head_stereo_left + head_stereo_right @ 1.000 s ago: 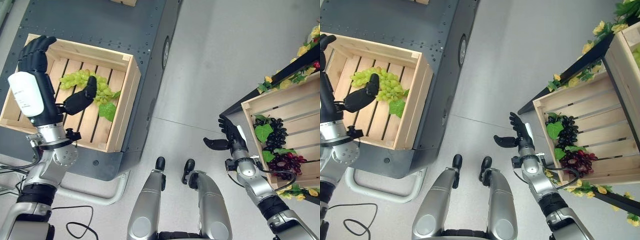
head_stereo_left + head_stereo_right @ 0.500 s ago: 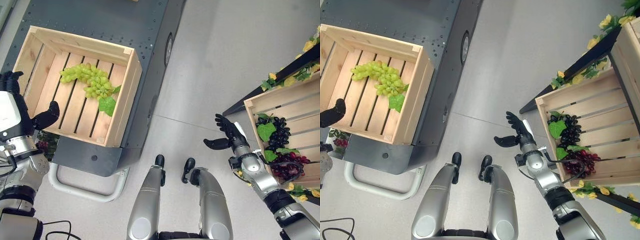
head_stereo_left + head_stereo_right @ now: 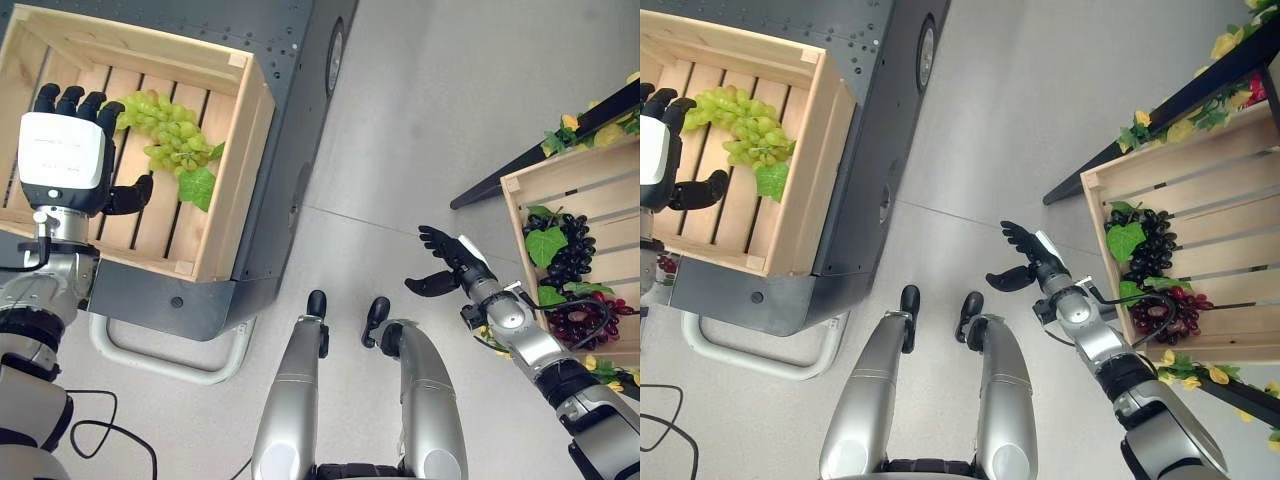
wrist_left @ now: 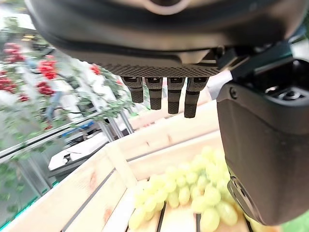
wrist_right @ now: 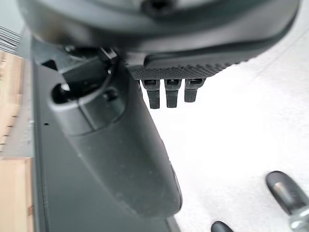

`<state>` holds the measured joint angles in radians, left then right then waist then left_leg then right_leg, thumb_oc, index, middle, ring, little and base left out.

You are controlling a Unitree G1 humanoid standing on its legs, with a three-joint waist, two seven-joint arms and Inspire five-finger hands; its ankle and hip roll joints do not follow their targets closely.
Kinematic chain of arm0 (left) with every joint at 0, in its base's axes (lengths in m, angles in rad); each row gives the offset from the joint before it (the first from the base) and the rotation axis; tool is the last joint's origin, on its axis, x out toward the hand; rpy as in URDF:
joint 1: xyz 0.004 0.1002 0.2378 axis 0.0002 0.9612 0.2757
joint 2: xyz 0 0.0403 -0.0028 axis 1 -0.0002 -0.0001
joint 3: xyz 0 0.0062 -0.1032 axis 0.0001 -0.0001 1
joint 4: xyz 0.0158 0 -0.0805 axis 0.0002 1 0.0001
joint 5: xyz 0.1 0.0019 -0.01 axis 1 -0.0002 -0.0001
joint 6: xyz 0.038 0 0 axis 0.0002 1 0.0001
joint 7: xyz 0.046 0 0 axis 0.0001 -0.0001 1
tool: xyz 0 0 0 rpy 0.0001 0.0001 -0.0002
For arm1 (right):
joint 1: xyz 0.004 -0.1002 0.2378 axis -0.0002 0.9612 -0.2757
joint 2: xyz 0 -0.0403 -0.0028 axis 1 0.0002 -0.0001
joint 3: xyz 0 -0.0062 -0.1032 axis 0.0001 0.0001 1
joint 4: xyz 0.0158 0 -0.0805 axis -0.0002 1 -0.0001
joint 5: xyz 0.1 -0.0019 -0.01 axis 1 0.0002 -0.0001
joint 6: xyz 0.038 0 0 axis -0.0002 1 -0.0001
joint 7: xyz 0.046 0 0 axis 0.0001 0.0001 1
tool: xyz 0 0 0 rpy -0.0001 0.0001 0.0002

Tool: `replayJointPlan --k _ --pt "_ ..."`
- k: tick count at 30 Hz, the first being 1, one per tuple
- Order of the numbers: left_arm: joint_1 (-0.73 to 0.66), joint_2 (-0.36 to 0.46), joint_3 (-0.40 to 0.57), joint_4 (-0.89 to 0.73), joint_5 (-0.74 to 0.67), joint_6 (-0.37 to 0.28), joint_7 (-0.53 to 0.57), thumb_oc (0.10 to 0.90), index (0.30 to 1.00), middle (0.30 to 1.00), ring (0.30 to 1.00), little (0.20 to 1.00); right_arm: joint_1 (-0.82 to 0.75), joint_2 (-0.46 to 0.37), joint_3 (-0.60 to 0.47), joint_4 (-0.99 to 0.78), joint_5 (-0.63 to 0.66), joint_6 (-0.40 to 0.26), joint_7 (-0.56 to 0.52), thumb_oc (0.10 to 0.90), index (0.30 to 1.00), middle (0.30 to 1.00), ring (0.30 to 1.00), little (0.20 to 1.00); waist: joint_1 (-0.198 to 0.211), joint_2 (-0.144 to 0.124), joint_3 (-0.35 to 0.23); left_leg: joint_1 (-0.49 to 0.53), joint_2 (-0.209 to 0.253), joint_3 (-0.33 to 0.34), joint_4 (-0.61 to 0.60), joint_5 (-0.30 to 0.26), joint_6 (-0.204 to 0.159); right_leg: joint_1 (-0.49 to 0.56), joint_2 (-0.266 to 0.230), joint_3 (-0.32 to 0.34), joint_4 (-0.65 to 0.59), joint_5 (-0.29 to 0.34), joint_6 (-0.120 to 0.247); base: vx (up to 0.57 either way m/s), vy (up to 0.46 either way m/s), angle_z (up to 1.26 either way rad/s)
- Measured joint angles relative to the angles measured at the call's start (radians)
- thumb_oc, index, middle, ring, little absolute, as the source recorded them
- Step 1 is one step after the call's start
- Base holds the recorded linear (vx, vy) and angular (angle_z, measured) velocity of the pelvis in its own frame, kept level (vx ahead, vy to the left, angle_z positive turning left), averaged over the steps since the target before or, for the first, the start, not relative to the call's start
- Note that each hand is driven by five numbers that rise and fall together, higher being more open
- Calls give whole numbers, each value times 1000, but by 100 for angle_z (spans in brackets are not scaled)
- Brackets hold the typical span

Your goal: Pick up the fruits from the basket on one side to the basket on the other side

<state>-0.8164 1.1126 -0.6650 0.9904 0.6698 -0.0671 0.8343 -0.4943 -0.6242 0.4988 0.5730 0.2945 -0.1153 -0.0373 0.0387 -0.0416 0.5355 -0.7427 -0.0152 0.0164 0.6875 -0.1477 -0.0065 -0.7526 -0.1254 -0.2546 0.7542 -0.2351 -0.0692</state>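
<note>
The green grapes lie loose on the slats of the wooden crate on the robot's left, their cloth leaf trailing toward the crate's near wall, so one bunch still sits in this crate. The left robot hand hovers over the slats just beside the bunch with straight fingers and the thumb spread toward the fruit, holding nothing; I judge it is coming down to grasp the grapes, since nothing is pinched. That crate rests on a dark metal cart with a pale tube frame at floor level. Across the grey floor, well apart, a second wooden crate tilts on a black stand dressed with yellow flowers, and it holds dark purple grapes and red grapes with green leaves. The right robot hand hangs in the air near that crate's outer wall, fingers relaxed and open, empty, placed as if ready to reach in.
</note>
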Motion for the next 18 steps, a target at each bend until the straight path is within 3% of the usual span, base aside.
replayJointPlan --k 8,12,18 --pt "-164 1 -162 32 154 105 -60 800 900 900 900 900 -54 -32 52 17 36 0 69 800 900 900 900 900 -1 -1 0 -33 16 17 1 0 1 -32 0 -7 4 -3 -4 -34 42 1" --pt "-203 1 -217 34 167 152 -92 800 900 900 900 900 -73 -33 66 15 37 0 86 800 900 900 900 900 -8 -1 0 -40 17 16 0 0 1 -35 -1 -12 1 -3 -5 -5 -1 1" --pt "-249 1 -230 34 172 195 -95 800 900 900 900 900 -78 -33 66 15 69 0 87 800 900 900 900 900 -8 -2 -1 -59 23 11 4 2 0 -37 -4 -33 2 -5 -8 -14 1 9"
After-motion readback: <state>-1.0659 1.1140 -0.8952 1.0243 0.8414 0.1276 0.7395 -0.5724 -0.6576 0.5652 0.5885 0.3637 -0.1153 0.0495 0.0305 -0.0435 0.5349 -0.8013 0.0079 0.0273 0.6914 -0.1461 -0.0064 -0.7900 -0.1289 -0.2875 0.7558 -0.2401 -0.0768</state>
